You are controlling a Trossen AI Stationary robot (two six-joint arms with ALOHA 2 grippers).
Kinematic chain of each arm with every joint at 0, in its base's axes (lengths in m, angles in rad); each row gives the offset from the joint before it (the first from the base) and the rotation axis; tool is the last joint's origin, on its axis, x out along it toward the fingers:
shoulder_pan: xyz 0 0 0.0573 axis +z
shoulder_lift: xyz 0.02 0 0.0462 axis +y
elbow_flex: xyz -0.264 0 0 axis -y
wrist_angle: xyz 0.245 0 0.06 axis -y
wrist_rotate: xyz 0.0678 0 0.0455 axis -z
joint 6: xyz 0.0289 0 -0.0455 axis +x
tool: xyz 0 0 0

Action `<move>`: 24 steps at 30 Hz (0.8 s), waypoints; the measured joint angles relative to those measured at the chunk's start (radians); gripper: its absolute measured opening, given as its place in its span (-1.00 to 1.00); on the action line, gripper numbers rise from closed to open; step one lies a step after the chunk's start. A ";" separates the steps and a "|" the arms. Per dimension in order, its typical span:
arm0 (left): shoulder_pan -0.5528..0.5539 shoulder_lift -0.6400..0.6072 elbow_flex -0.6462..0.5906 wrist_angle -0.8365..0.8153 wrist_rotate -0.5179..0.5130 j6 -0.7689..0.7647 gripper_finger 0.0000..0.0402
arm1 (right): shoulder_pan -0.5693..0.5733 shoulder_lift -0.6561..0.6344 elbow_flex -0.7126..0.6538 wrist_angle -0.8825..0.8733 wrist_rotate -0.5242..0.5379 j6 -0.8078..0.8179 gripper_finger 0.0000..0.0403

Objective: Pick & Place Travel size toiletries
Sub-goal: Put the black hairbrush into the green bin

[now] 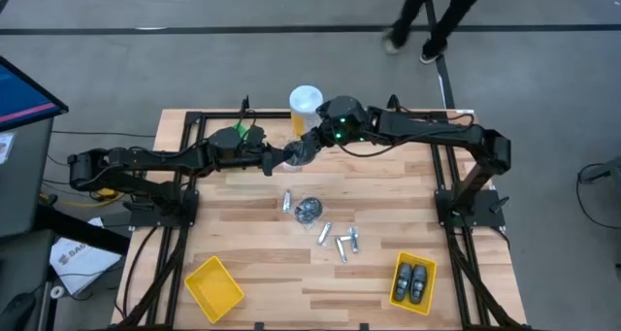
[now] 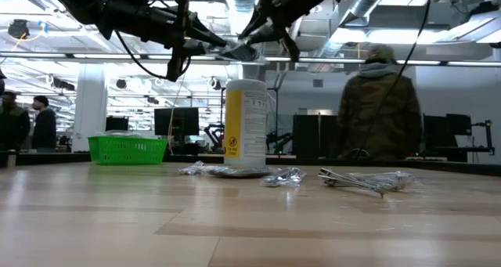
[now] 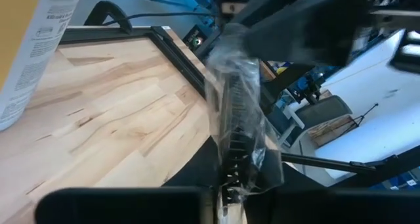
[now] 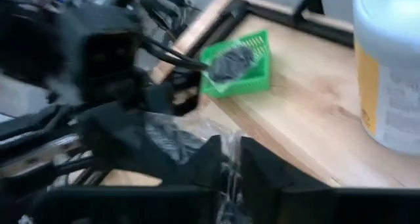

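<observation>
Above the wooden table [image 1: 252, 244], left gripper [image 1: 281, 157] and right gripper [image 1: 309, 147] both pinch one clear-wrapped dark disc [image 3: 237, 112] — fingers narrow.

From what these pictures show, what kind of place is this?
Probably a robotics lab or workshop hall: exposed ceiling ducts, desks with monitors behind the wooden table, and people walking around.
</observation>
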 joint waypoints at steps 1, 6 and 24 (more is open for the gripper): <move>0.000 -0.001 0.000 0.002 0.000 0.001 -0.90 | 0.000 -0.015 0.000 0.000 0.000 -0.015 -0.62; 0.008 -0.001 0.000 -0.001 -0.006 0.001 -0.89 | -0.010 -0.104 0.000 0.006 0.000 -0.055 -0.22; 0.187 -0.393 0.001 -0.667 -0.451 0.322 -0.89 | 0.112 -0.461 0.002 -0.234 0.058 -0.127 -0.05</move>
